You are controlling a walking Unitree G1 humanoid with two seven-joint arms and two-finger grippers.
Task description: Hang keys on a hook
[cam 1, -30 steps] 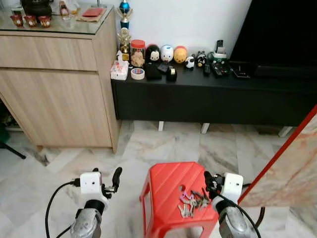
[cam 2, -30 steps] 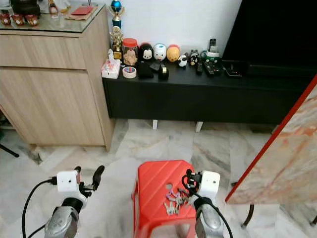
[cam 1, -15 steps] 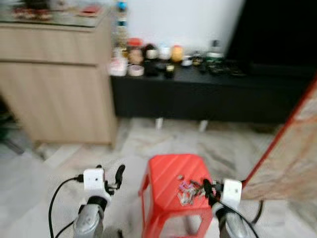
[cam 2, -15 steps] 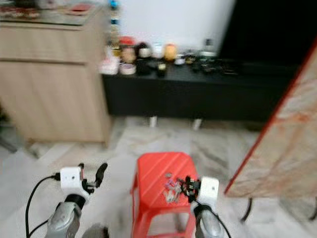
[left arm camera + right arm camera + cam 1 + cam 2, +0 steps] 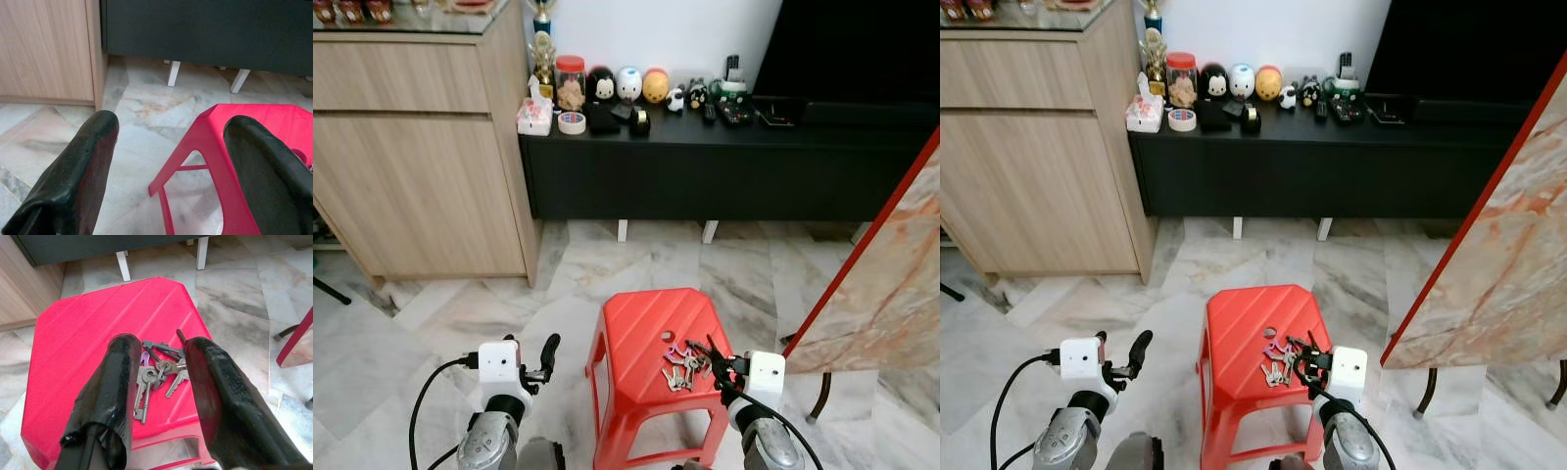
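— Okay, where are we? Keys [image 5: 159, 373] lie in a loose bunch on the red stool [image 5: 646, 338], toward its right side. Our right gripper [image 5: 159, 382] hangs just above them, fingers partly open with the bunch framed in between, nothing held.

— And the left gripper [image 5: 168, 161]?

— Off the stool's left side over bare floor, fingers wide apart, holding nothing. Idle, we'd say.

— So the step in hand is the pick?

— We judge so. Keys not lifted yet. To do it well we should come straight down so both fingers land either side of the ring where the keys join, then close there, not on a single blade. A lone key would likely pivot or slip. The stool top is ribbed plastic, so flat keys may be hard to get under; pinching the raised cluster looks safer.

— Any hook?

— None we can make out, so we'll need to look for one after the grab.

— Room?

— Marbled floor tiles [image 5: 636, 269]. Low black cabinet [image 5: 724, 171] along the white wall, with small figurines, a jar [image 5: 571, 81] and a tape roll [image 5: 572, 122] on top. Wooden sideboard [image 5: 411, 147] to the left. A marble-look panel with a red edge [image 5: 891, 284] leans at right, near the stool — mind the right elbow there.
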